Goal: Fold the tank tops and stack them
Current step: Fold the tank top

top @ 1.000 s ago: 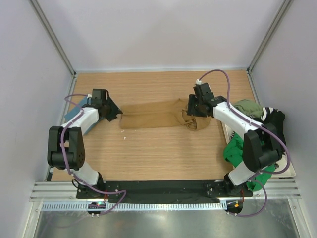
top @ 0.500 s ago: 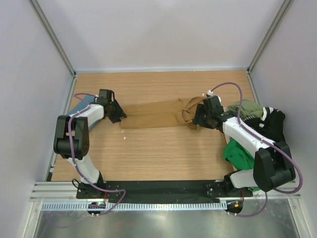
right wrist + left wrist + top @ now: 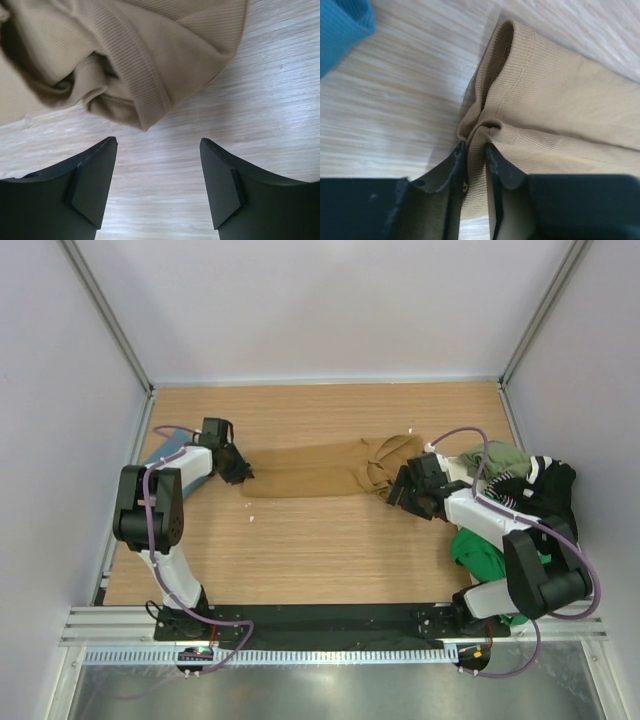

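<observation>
Release on the right: right end effector [image 3: 157, 150] has let go of the tan tank top [image 3: 310, 472], backed off its strap end, wide open and empty. Left end effector [image 3: 474, 150] has just pinched the hem. Top lies stretched mid-bench [image 3: 300, 550]; the next fold probably runs from the left.

The counter [image 3: 320, 550] showed a pale wood grain. On it the tan tank top [image 3: 305, 472] was a plain, finely ribbed tan-brown with matching stitching, and the teal blue tank top [image 3: 342, 25] was a solid, unpatterned teal. At the right lay a bright green tank top [image 3: 478, 552], an olive tank top [image 3: 495, 456] and a black tank top [image 3: 552, 488] with a white band showing, while the left end effector [image 3: 475, 150] and right end effector [image 3: 157, 142] were matt black and the cables [image 3: 460, 431] purple.
</observation>
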